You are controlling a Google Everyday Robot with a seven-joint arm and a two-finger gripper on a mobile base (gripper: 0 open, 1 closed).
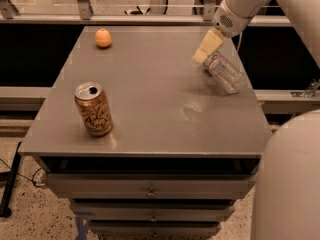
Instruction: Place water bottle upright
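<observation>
The water bottle (226, 74) is a clear ribbed plastic bottle lying on its side near the right edge of the grey table (150, 99). One end points toward the far left and touches or nearly touches the gripper. My gripper (206, 48), with cream-coloured tips, hangs from the white arm at the upper right and sits just above and left of that end. The bottle's cap is not plainly visible.
An orange-tan drink can (93, 109) stands upright at the front left of the table. A small orange fruit (103, 38) lies at the far left. Drawers (150, 190) run below the tabletop. A white robot body part (287, 179) fills the lower right corner.
</observation>
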